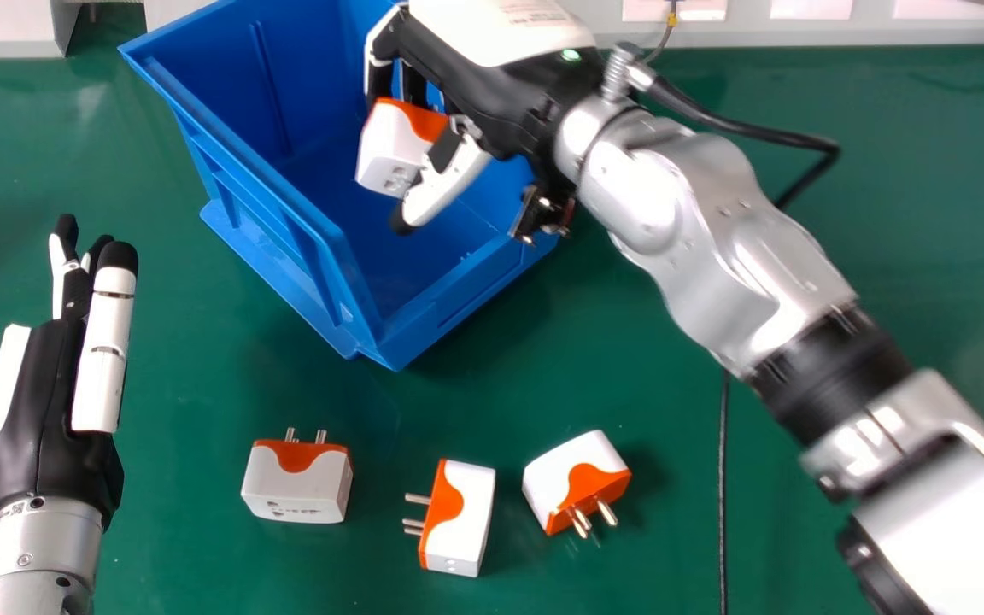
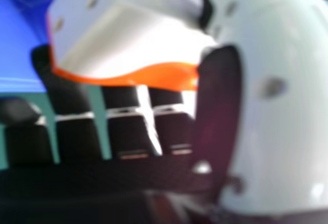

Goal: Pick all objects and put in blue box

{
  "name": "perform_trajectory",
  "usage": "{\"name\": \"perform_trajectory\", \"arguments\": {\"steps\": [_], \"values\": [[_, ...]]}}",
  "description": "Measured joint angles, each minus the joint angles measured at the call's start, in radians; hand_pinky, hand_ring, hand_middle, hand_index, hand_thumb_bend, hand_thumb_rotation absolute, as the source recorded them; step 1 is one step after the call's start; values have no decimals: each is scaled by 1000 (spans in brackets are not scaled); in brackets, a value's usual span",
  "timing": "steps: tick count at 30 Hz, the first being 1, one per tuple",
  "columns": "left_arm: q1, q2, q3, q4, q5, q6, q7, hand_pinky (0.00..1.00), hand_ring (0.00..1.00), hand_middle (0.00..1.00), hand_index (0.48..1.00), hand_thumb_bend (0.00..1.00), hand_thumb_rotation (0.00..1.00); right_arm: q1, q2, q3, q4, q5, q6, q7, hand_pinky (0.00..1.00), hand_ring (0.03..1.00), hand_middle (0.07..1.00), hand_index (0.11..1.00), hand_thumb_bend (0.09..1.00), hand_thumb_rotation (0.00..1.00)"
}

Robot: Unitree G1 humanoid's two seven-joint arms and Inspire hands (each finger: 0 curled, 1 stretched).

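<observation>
Three plug adapters [image 1: 297,491] [image 1: 466,521] [image 1: 573,478] on bench [image 1: 202,555]. Left robot hand [image 1: 39,427] idle, fingers straight. Right robot hand [image 1: 483,94] grips fourth plug adapter [image 1: 385,149], seemingly over inside of blue box [image 1: 458,299]. Best lower it gently, miss walls, then let go.

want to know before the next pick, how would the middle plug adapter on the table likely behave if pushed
The middle adapter looks like hard moulded plastic, so it should stay stiff. Its flat-sided block shape suggests sliding rather than rolling. The metal pins jutting from one side might make it swivel.
</observation>
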Motion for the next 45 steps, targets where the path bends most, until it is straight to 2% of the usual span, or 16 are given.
{"name": "perform_trajectory", "arguments": {"steps": [3,5,8,11,14,25,28,29,31,32,33,34,35,38,41,45], "values": [[8,-1,-1,-4,6,-1,0,1000,1000,1000,1000,408,999,-64,40,14,122,2,-19,-42,112,165,244,472,487,147],[12,-2,-2,-7,9,-1,0,1000,1000,1000,1000,411,998,-107,68,19,214,5,-24,-62,104,157,235,472,488,144],[14,-8,-3,-11,20,-2,4,1000,1000,1000,1000,413,998,-153,103,22,321,8,-22,-91,100,153,232,471,489,139],[15,-14,-11,-17,27,-2,11,1000,1000,1000,1000,415,997,-174,128,32,392,9,-21,-128,95,147,229,471,490,137],[19,-21,-20,-27,28,-3,16,1000,1000,1000,1000,421,997,-186,142,41,442,9,-22,-154,86,138,219,470,491,136],[21,-40,-20,-28,28,-15,20,1000,1000,1000,1000,434,994,-196,155,58,514,12,-20,-203,52,102,177,472,503,120],[21,-40,-20,-28,28,-15,21,1000,1000,1000,1000,435,994,-196,154,56,513,14,-21,-210,62,115,195,471,503,123],[21,-41,-20,-28,28,-15,22,1000,1000,1000,1000,434,994,-196,153,56,512,14,-22,-210,111,169,253,475,503,130],[21,-41,-20,-28,28,-15,22,1000,1000,1000,1000,434,994,-196,152,58,511,13,-25,-209,111,169,253,475,503,130],[21,-42,-21,-29,28,-15,23,1000,1000,1000,1000,432,993,-196,149,62,510,12,-31,-209,258,326,398,565,519,171],[21,-42,-21,-29,28,-15,23,1000,1000,1000,1000,432,993,-196,145,70,510,9,-41,-209,258,326,398,565,519,171],[21,-43,-21,-29,28,-15,24,1000,1000,1000,1000,430,993,-196,141,80,508,2,-49,-210,387,461,519,650,537,214],[21,-43,-22,-30,28,-15,24,1000,1000,1000,1000,430,993,-196,135,93,507,-7,-56,-214,387,461,519,650,537,214],[20,-44,-24,-34,28,-14,26,1000,1000,1000,1000,427,987,-195,124,123,507,-35,-64,-236,664,724,754,821,621,361],[18,-44,-26,-34,28,-14,27,1000,1000,1000,1000,424,984,-195,115,145,506,-57,-64,-248,828,859,874,909,683,470],[18,-46,-30,-36,28,-13,31,1000,1000,1000,1000,420,982,-194,101,165,505,-75,-63,-267,944,954,959,970,732,577]]}}
